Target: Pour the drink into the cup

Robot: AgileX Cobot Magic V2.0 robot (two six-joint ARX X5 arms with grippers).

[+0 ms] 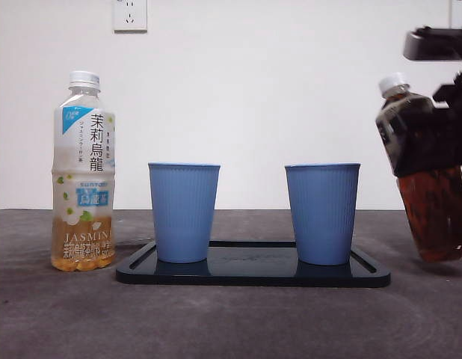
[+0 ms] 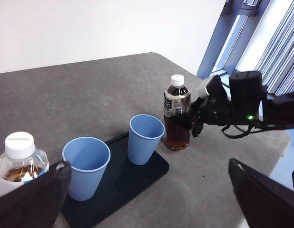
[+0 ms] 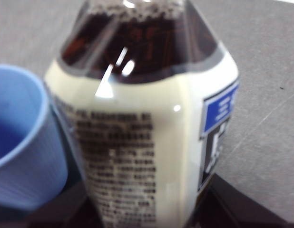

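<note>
**2 cups set ready, dark bottle gripped at the tray's end**

2 blue cups are stood upright and apart on the black tray [image 1: 253, 275], open mouths up, so that either can be poured into and spills are caught. The jasmine tea bottle [image 1: 83, 172] is left capped on the table beyond the far cup [image 1: 184, 212], clear of the work. The dark tea bottle [image 1: 423, 172] is held just beside the tray's other end, next to the near cup [image 1: 322, 213]; it is tilted slightly, its white cap still on, so pouring is judged not yet begun.

The right gripper [image 2: 197, 116] is closed on the dark tea bottle around its label band, reaching in level from the side, a hold that should allow the bottle to be tipped towards the near cup. The left gripper [image 2: 147, 199] is held high over the jasmine tea bottle's side of the table, its jaws spread wide and holding nothing.
</note>
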